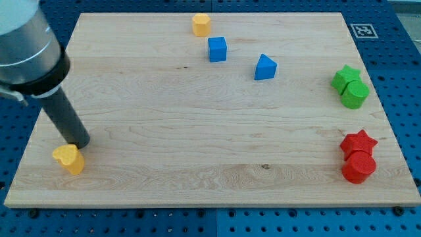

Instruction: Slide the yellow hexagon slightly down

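Your end effector, my tip (80,144), grips nothing and touches the yellow heart (68,158); the yellow hexagon (201,24) sits far off at the view's top middle.

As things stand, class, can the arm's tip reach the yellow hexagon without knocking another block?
Probably yes. My tip sits beside the yellow heart at the view's bottom left; the yellow hexagon is at the top. The board between holds no blocks, and the blue cube lies just to the hexagon's lower right.

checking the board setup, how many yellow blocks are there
2: a yellow hexagon at the view's top, left of the blue cube, and a yellow heart at the bottom left, beside my tip. None looks hidden.
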Controlling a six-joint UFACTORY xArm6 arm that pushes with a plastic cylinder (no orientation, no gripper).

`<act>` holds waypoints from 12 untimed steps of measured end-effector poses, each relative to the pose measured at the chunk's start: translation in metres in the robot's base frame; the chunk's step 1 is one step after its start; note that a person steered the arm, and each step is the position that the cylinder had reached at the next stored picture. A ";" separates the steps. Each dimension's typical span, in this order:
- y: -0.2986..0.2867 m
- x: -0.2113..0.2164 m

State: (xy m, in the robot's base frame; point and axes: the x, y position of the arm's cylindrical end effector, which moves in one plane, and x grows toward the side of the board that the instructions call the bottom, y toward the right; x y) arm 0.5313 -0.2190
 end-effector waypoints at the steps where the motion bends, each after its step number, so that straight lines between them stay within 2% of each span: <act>1: -0.001 0.004; 2: -0.001 0.004; 3: -0.001 -0.027; 5: 0.029 -0.168; 8: 0.176 -0.339; 12: 0.202 -0.336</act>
State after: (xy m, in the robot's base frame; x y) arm 0.1952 -0.0169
